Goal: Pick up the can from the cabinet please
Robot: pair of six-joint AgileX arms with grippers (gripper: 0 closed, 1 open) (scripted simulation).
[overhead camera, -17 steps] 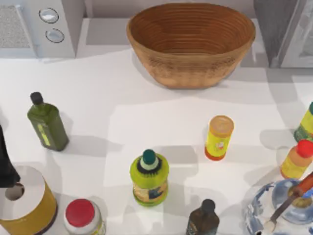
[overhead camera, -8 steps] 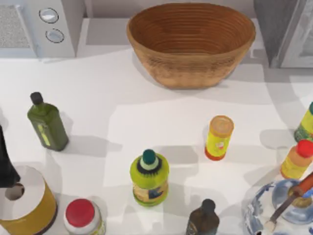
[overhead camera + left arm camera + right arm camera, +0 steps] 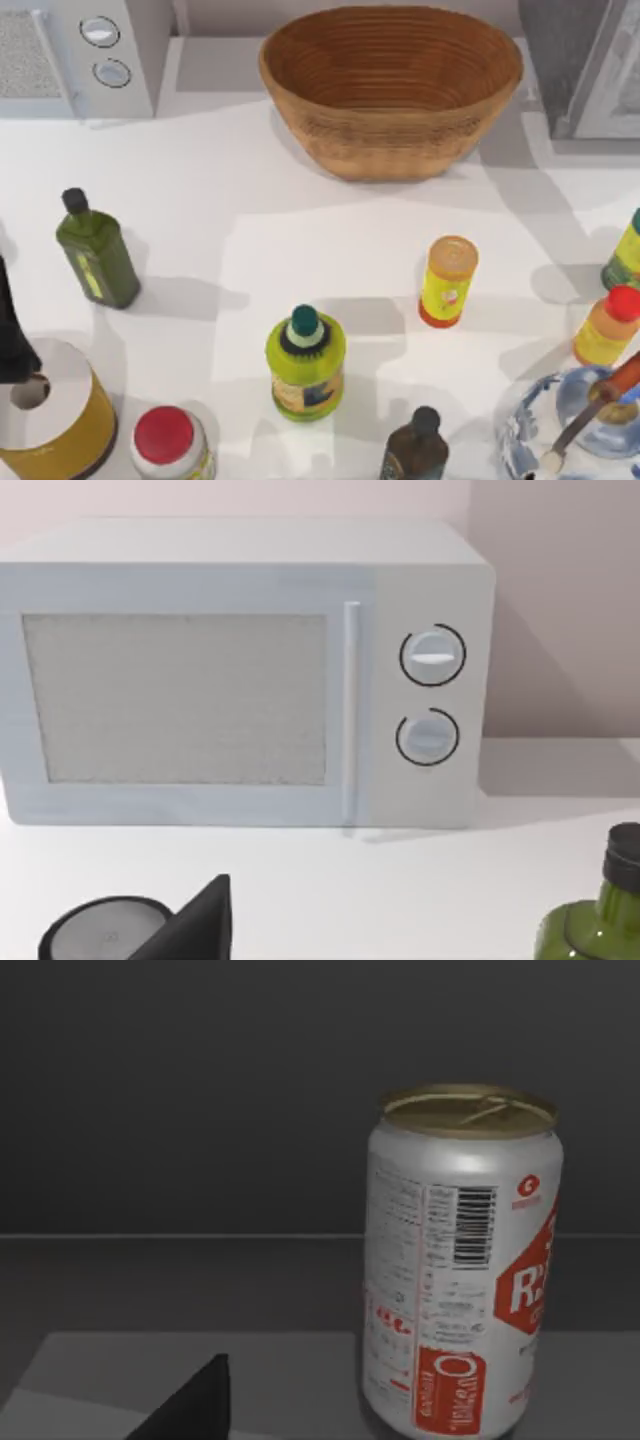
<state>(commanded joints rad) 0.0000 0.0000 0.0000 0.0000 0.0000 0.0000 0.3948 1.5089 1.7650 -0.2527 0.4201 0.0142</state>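
Can-fetching is at the approach step, as I judge it: the grey cabinet [image 3: 585, 70] stands at the far right corner of the white worktop [image 3: 250, 250], and inside it, on its dark shelf [image 3: 200, 1280], the silver-and-red drinks can with a gold lid [image 3: 460, 1260] stands upright, untouched, close ahead of the right wrist camera. A dark finger [image 3: 195, 1405] of the right arm shows low in that view, apart from the can; whether the right fingers are spread or closed I cannot tell, and they hold nothing visible. The next move calls for centring on the can and advancing until a finger sits on either side. The left arm idles facing the white microwave [image 3: 240, 670], finger state unclear.
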